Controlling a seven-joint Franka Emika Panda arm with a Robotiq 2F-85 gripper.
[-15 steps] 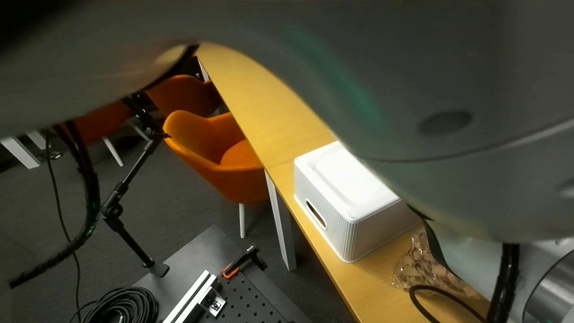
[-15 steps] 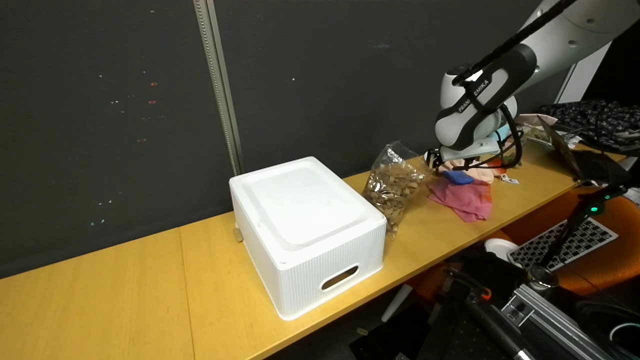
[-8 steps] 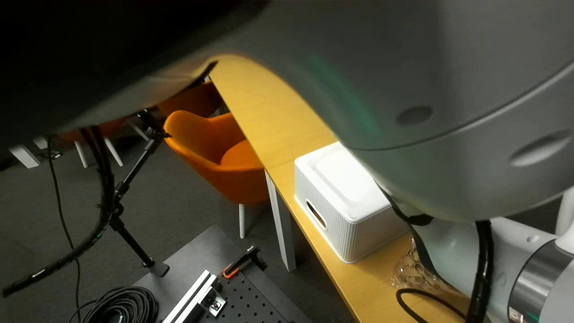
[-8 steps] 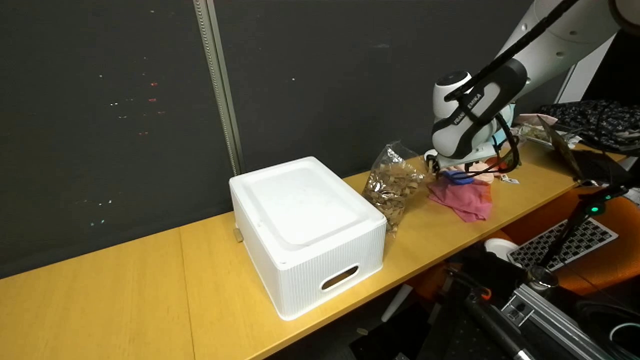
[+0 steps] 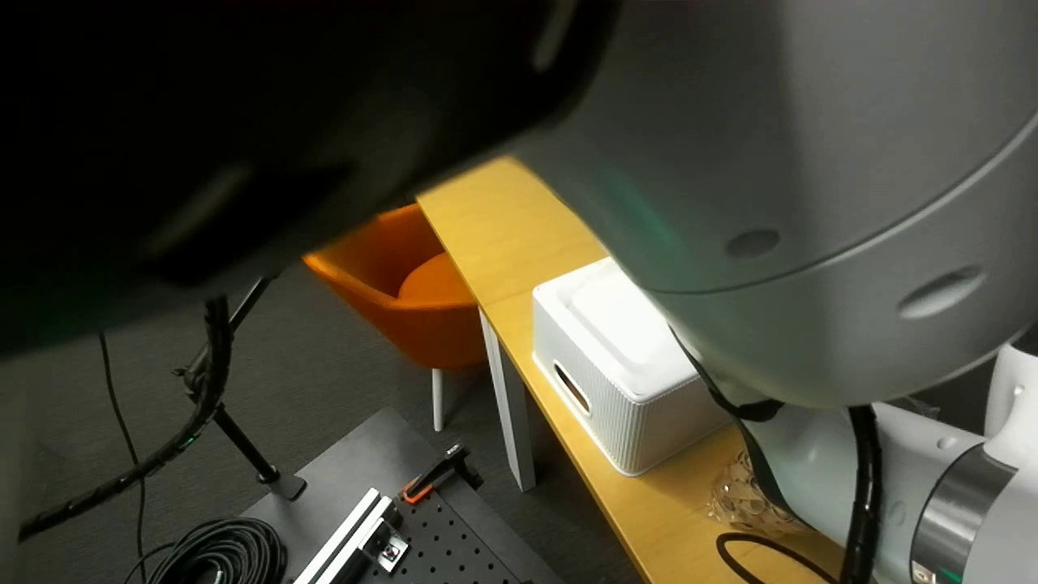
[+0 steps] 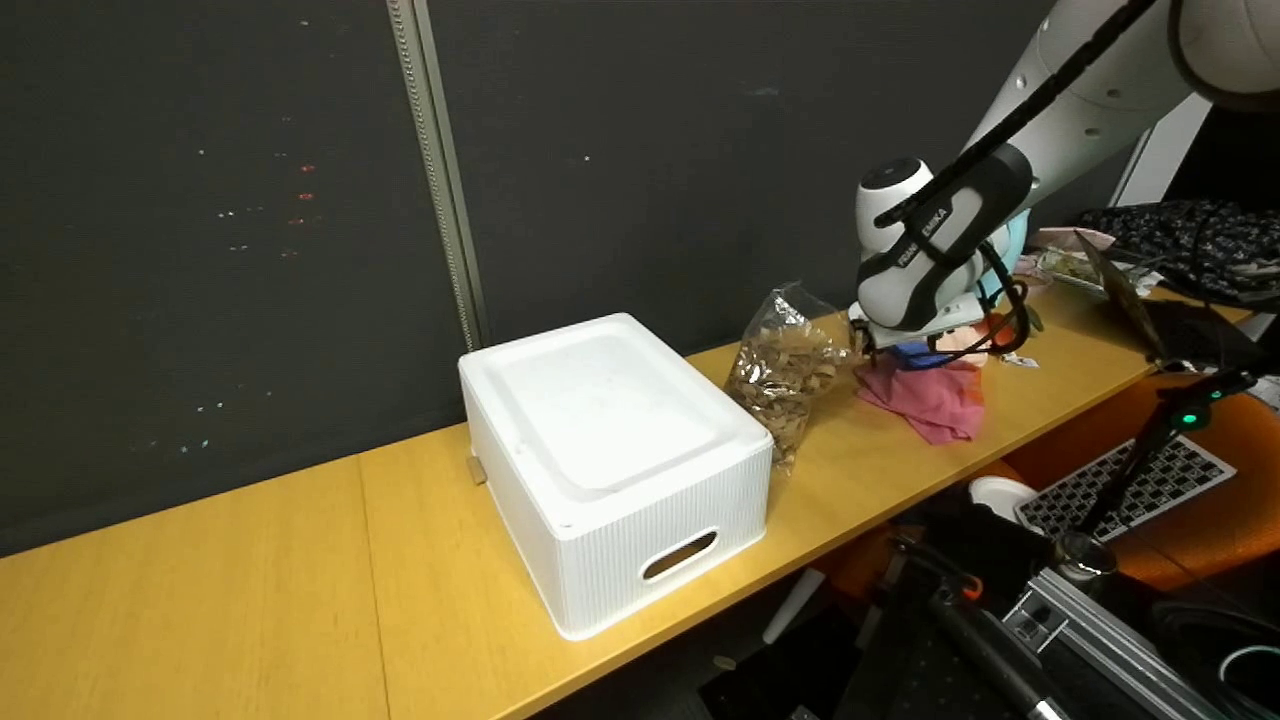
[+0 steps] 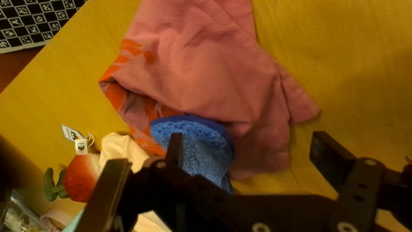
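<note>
My fingers (image 7: 331,161) stand wide apart over the wooden surface (image 7: 360,42), a blue sponge (image 7: 206,151) nearest to them
In the wrist view one of them hides part of the sponge, and I cannot tell whether the two touch; the sponge overlaps the edge of a crumpled pink cloth (image 7: 199,71) with an orange print, a cream cloth (image 7: 120,148) lies just left of it and, farther left, a red-and-white plush toy (image 7: 82,177) with green leaves; in an exterior view a clear plastic bag of brown scraps (image 6: 785,375) stands left of the pink cloth, and nearer, farther left, sits a ribbed white box (image 6: 615,415); at the near right a checkered board (image 6: 1180,478) lies on an orange chair (image 6: 1245,525)
</note>
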